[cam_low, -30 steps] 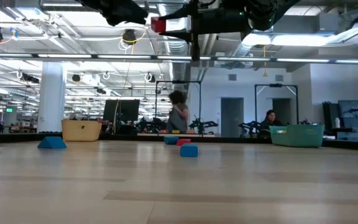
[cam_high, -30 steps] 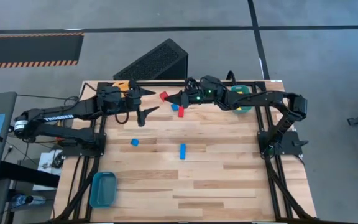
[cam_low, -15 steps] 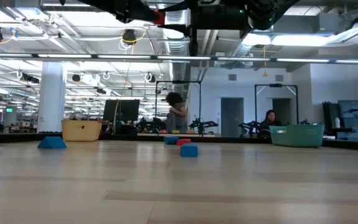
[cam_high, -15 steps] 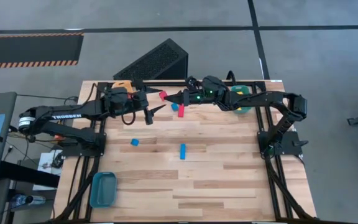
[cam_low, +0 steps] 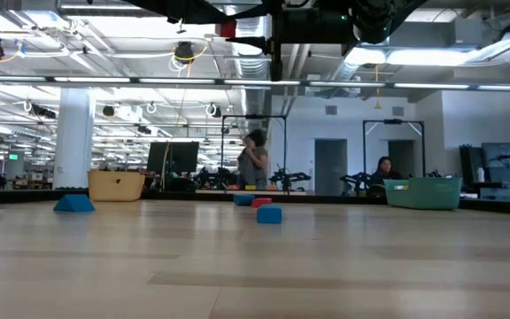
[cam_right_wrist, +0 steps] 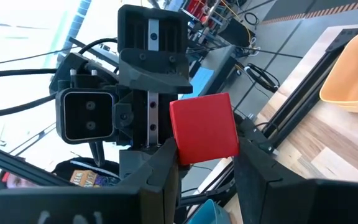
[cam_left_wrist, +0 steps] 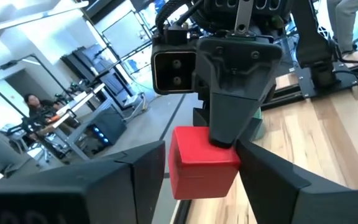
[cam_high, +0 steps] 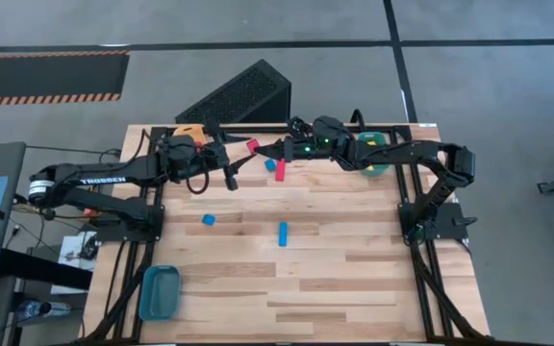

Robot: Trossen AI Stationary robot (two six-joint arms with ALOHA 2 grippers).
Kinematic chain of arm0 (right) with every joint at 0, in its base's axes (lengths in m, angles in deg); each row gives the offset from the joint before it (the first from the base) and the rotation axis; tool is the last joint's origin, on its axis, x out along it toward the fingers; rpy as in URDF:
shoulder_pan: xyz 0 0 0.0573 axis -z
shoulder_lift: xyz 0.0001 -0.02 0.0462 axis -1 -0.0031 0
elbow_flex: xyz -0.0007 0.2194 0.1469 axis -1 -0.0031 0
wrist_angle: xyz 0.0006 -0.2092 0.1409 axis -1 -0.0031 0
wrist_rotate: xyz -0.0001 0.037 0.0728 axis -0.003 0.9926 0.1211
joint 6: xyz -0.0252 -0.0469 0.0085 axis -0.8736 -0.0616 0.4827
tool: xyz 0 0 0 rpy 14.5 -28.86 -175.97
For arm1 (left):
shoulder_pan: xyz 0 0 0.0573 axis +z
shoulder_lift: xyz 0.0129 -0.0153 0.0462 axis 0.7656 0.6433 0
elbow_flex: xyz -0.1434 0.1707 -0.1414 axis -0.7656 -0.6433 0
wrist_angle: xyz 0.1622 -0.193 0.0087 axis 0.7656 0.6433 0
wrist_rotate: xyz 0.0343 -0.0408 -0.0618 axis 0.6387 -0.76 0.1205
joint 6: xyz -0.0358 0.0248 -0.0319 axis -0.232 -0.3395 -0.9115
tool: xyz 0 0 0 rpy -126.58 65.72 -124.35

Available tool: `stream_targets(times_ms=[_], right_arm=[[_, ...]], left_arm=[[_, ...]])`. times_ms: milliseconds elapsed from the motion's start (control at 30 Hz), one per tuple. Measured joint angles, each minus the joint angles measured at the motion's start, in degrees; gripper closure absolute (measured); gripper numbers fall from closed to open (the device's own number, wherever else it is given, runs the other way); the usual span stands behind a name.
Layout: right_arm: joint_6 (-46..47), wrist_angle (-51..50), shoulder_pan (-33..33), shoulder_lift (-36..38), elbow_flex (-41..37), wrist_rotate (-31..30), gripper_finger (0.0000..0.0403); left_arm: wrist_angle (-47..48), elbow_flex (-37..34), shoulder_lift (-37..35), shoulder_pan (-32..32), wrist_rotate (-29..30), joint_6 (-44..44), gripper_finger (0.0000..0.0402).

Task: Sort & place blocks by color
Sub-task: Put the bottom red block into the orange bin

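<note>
My right gripper (cam_high: 261,149) is shut on a red block (cam_high: 253,146), held high over the far middle of the table; the block also shows in the low view (cam_low: 228,27). My left gripper (cam_high: 240,159) is open. Its fingers (cam_left_wrist: 135,174) stand on either side of the same red block (cam_left_wrist: 201,160); I cannot tell whether they touch it. A blue block (cam_high: 269,164), a second red block (cam_high: 280,173), a blue cube (cam_high: 208,219) and a blue bar (cam_high: 283,234) lie on the table. My right gripper pinches the red block by two opposite faces (cam_right_wrist: 180,146) between its two fingers (cam_right_wrist: 160,174). The fingers lie about level and come from the table's right. The block is lifted clear, well above the table.
An orange bin (cam_high: 188,135) stands at the far left, a green bin (cam_high: 375,152) at the far right, and a blue bin (cam_high: 159,291) at the near left. A black slanted box (cam_high: 239,94) sits beyond the far edge. People show in the room behind.
My left gripper has gone toward the table's right edge, up to the red block that my right gripper holds, and its open fingers now stand on either side of it. The block has stayed where it was.
</note>
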Motion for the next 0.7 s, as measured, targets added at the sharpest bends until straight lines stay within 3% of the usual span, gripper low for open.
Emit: stream_targets(times_ms=[467,700], right_arm=[[1.39,0.86,-0.43,-0.04,0.0,2.01,0.0273],[1.05,0.9,-0.45,-0.04,0.0,2.26,0.0272]], left_arm=[[0.15,0.0,0.0,0.01,1.66,0.59,0.0157],[0.2,0.0,0.0,0.0,1.7,1.23,0.0157]])
